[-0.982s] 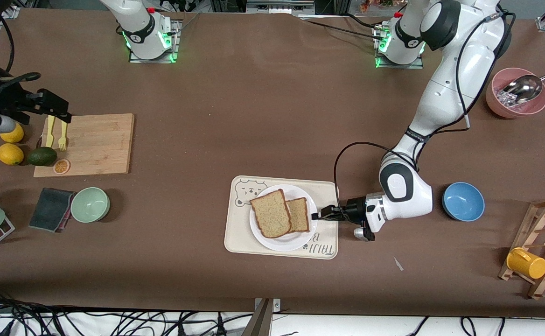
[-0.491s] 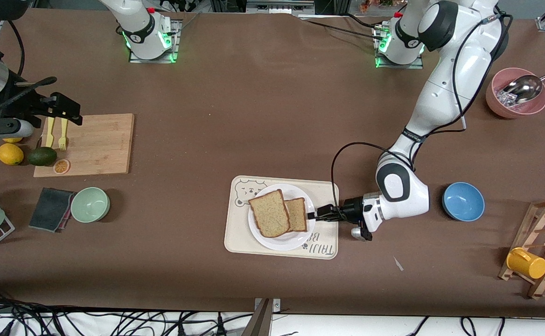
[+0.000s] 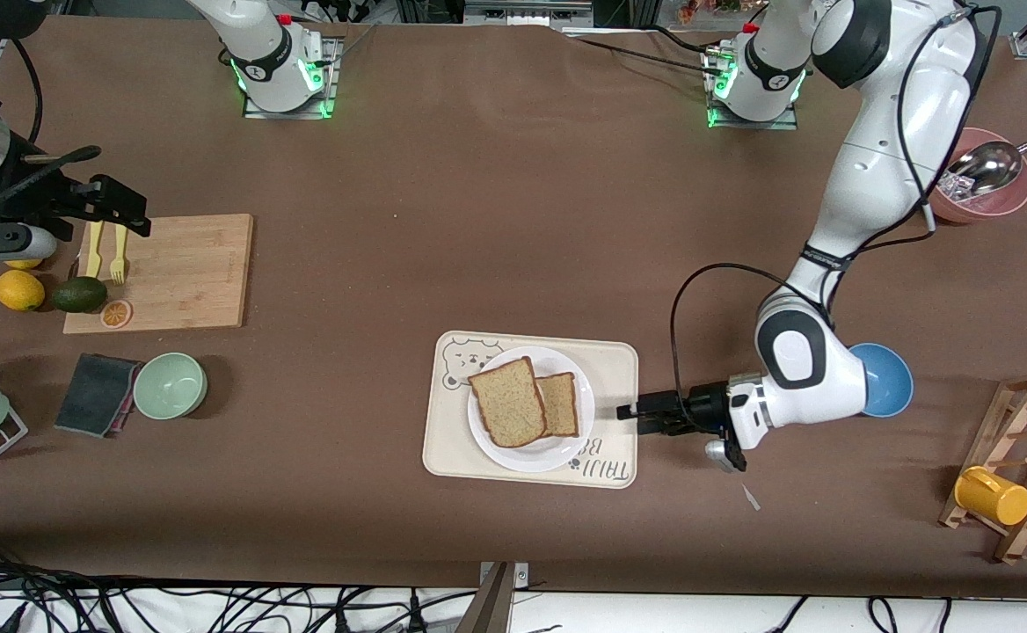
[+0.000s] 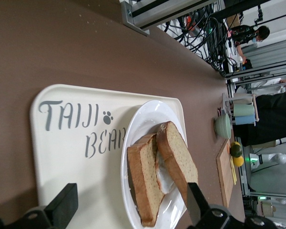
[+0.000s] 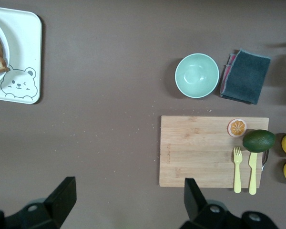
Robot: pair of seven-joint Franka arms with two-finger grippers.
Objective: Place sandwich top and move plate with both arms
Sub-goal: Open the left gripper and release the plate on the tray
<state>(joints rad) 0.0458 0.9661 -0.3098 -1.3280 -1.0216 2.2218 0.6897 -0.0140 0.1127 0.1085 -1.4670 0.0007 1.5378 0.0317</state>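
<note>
- Speckled light-brown bread, the sandwich top [image 3: 507, 402], now leans askew over the smaller, darker slice [image 3: 562, 405] on the plate [image 3: 530, 459], overlapping it rather than sitting square; from the left wrist view something pale shows between the two.
- Half a second ago the left claw [image 3: 626, 411] was at the plate's rim beside the bread; it has since drawn away toward the left arm's end of the counter and now sits at the tray's [image 3: 443, 444] edge, fingers spread apart with nothing between them. The plate and bread have not shifted with it.
- That reads to me as the placing step finished and let go, with the plate already moved onto the tray.
- The right claw [image 3: 123, 208] hovers over the end of the wooden cutting board [image 3: 188, 272], well apart from the plate, fingers parted and empty; its arm seems to be waiting, so the two-arm carry is already over.
- The plate rests on the cream bear tray, on a brown counter [image 3: 478, 220] dusted with a few crumbs.
- Around it: a green bowl [image 3: 170, 385] beside a dark cloth [image 3: 96, 395], a blue bowl [image 3: 884, 380] partly under the left arm, a pink bowl [image 3: 979, 198] holding a metal scoop, a wooden rack [image 3: 1019, 466] with a yellow mug, and lemons [image 3: 18, 290] and an avocado [image 3: 78, 294] by the board.
- Cables hang along the counter's near edge.
</note>
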